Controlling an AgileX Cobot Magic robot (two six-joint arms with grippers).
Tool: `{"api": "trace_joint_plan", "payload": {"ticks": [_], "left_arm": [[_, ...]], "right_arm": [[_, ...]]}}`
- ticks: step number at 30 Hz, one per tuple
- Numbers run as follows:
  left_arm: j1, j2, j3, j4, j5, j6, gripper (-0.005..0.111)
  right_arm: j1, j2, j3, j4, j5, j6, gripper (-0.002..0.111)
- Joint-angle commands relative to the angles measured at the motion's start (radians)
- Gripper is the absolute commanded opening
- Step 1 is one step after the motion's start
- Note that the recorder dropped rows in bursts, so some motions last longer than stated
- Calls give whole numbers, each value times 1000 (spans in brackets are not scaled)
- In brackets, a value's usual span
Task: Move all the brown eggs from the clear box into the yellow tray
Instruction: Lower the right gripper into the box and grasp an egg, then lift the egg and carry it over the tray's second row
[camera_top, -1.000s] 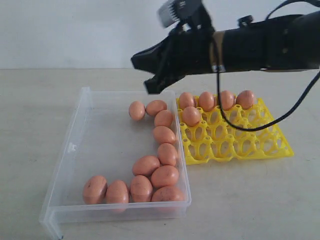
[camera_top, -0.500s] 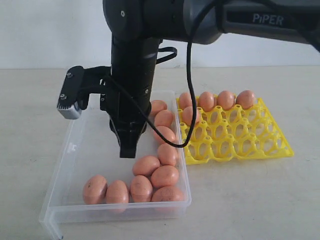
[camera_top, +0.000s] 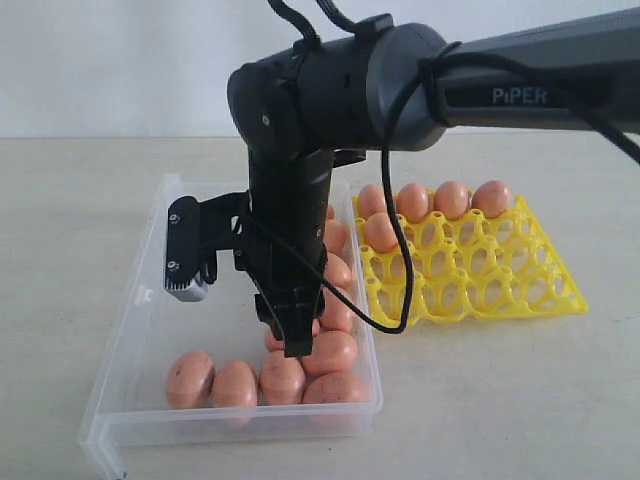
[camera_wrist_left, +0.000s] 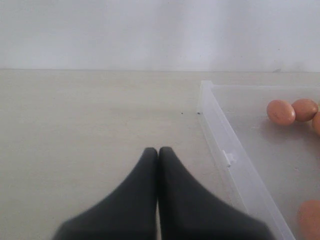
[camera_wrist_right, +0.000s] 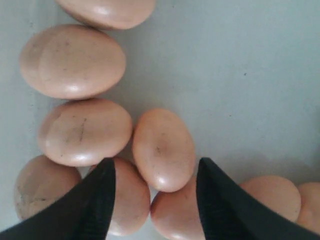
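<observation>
While coming down over the clear box (camera_top: 200, 335), parts the right gripper (camera_wrist_right: 154, 170) above one of the brown eggs (camera_wrist_right: 163, 149).

Heads for that egg probably because bare box floor lies open on one side of it, giving a finger room, whereas neighbours touch it on the other side. Grips nothing yet, with the jaws spread and the shell still below them. Rests the left gripper (camera_wrist_left: 158, 155), jaws pressed together on nothing, over the table (camera_wrist_left: 75, 125) outside the box's left wall, presumably to stay clear. Shows four eggs seated along the far edge of the yellow tray (camera_top: 500, 285) and a fifth in the second row, just beside the box's right wall. Leaves many more in the box, along its right wall and near edge.
</observation>
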Motion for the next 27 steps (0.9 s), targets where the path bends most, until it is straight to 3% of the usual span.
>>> {"api": "trace_joint_plan", "payload": {"ticks": [1, 4, 22, 24, 25, 27], "left_arm": [[-4, -1, 3, -5, -7, -1, -4], [-4, -1, 3, -5, -7, -1, -4], [-4, -1, 3, -5, -7, -1, -4], [-4, -1, 3, -5, -7, -1, -4], [-4, -1, 3, -5, -7, -1, -4], [-4, -1, 3, -5, -7, -1, -4]], "right_arm": [[-7, -3, 9, -26, -70, -9, 55], [-7, 0, 9, -29, -100, -17, 65], [-8, 137, 9, -31, -122, 4, 65], [-8, 147, 9, -31, -139, 44, 59], [-8, 149, 9, -31, -144, 87, 49], [-8, 149, 9, -31, -153, 138, 18]]}}
